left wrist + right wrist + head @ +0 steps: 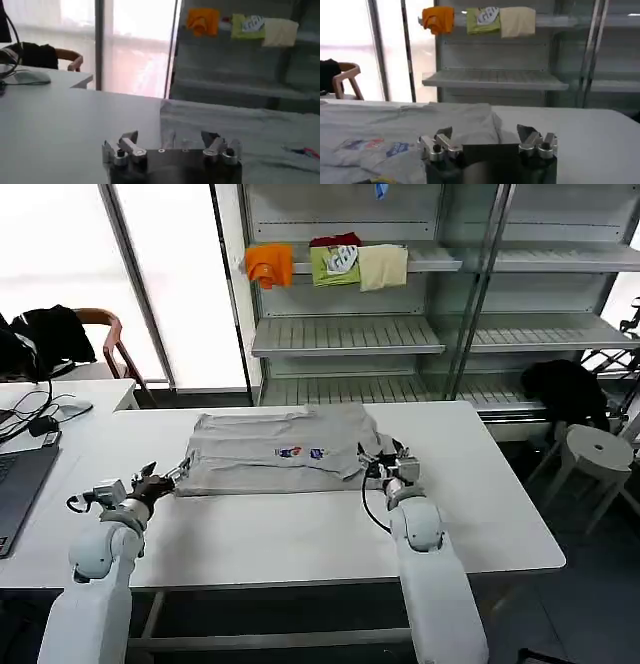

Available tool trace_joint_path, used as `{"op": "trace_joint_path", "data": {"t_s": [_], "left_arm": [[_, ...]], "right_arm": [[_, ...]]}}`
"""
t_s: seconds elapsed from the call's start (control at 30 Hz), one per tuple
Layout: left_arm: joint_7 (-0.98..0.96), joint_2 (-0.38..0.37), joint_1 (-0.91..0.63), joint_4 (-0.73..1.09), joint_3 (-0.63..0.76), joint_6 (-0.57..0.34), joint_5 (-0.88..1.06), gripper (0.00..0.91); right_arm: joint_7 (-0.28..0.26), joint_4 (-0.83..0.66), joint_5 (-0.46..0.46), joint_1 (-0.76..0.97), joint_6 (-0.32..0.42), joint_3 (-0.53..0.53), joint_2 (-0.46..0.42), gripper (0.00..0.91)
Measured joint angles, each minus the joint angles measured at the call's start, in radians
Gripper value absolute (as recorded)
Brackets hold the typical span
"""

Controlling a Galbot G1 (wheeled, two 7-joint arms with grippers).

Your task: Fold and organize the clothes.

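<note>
1. Grey soft cotton short-sleeved shirt [280, 449] w/ small multicoloured chest print lies partly folded on our white table [300, 534] – spread flat, we judge, so both edges can be reached.
2. Left gripper [168, 477] at its left edge, right gripper [385, 467] at its right edge – both spread wide, holding nothing.

light grey shirt [275, 448] with red-blue chest print, white table [300, 534]
</note>
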Motion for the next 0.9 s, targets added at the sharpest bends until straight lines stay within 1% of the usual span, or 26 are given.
{"op": "trace_joint_path", "data": {"t_s": [0.17, 0.2, 0.27, 0.3, 0.33, 0.37, 0.4, 0.43, 0.47, 0.5, 0.53, 0.57, 0.6, 0.63, 0.67, 0.7, 0.73, 0.9], "left_arm": [[0.004, 0.001, 0.016, -0.002, 0.003, 0.000, 0.028, 0.907], [0.005, 0.001, 0.018, -0.002, 0.004, 0.001, 0.032, 0.907], [0.006, 0.000, 0.022, -0.002, 0.005, 0.001, 0.041, 0.907], [0.007, -0.001, 0.024, -0.002, 0.006, 0.001, 0.044, 0.907], [0.007, -0.001, 0.024, -0.001, 0.007, 0.001, 0.048, 0.907], [0.008, -0.001, 0.025, -0.001, 0.008, 0.001, 0.052, 0.907], [0.008, -0.002, 0.026, 0.000, 0.009, 0.001, 0.056, 0.907], [0.010, -0.003, 0.026, 0.003, 0.011, 0.001, 0.060, 0.897], [0.011, -0.004, 0.026, 0.004, 0.012, 0.001, 0.064, 0.826], [0.011, -0.006, 0.026, 0.006, 0.013, 0.002, 0.068, 0.776], [0.013, -0.006, 0.026, 0.008, 0.014, 0.002, 0.071, 0.665], [0.015, -0.007, 0.028, 0.010, 0.015, 0.002, 0.075, 0.665], [0.016, -0.008, 0.028, 0.013, 0.016, 0.003, 0.078, 0.484], [0.017, -0.008, 0.029, 0.015, 0.017, 0.004, 0.082, 0.252], [0.019, -0.009, 0.030, 0.018, 0.018, 0.004, 0.086, 0.071], [0.020, -0.009, 0.031, 0.019, 0.019, 0.006, 0.088, 0.020], [0.023, -0.010, 0.031, 0.020, 0.019, 0.007, 0.089, 0.010], [0.033, -0.009, 0.035, 0.023, 0.019, 0.015, 0.095, 0.010]], "right_arm": [[0.001, 0.024, 0.001, -0.035, -0.014, 0.007, -0.017, 0.907], [0.001, 0.026, 0.001, -0.040, -0.016, 0.007, -0.020, 0.887], [0.001, 0.032, 0.001, -0.048, -0.020, 0.007, -0.023, 0.796], [0.000, 0.033, 0.000, -0.051, -0.021, 0.008, -0.024, 0.695], [0.000, 0.034, -0.001, -0.054, -0.022, 0.008, -0.025, 0.524], [-0.001, 0.034, -0.002, -0.057, -0.023, 0.008, -0.026, 0.272], [-0.001, 0.034, -0.004, -0.059, -0.024, 0.007, -0.027, 0.181], [-0.003, 0.034, -0.006, -0.062, -0.025, 0.006, -0.028, 0.071], [-0.003, 0.034, -0.008, -0.065, -0.025, 0.005, -0.029, 0.000], [-0.004, 0.034, -0.010, -0.067, -0.026, 0.004, -0.030, 0.000], [-0.004, 0.033, -0.010, -0.069, -0.026, 0.004, -0.031, 0.000], [-0.005, 0.033, -0.011, -0.072, -0.026, 0.004, -0.031, 0.000], [-0.006, 0.033, -0.011, -0.074, -0.026, 0.004, -0.031, 0.000], [-0.007, 0.033, -0.010, -0.075, -0.026, 0.004, -0.031, 0.000], [-0.008, 0.035, -0.010, -0.077, -0.027, 0.005, -0.031, 0.000], [-0.009, 0.037, -0.009, -0.078, -0.027, 0.005, -0.032, 0.000], [-0.009, 0.039, -0.008, -0.079, -0.028, 0.004, -0.034, 0.000], [-0.010, 0.048, -0.004, -0.084, -0.031, 0.003, -0.035, 0.000]]}}
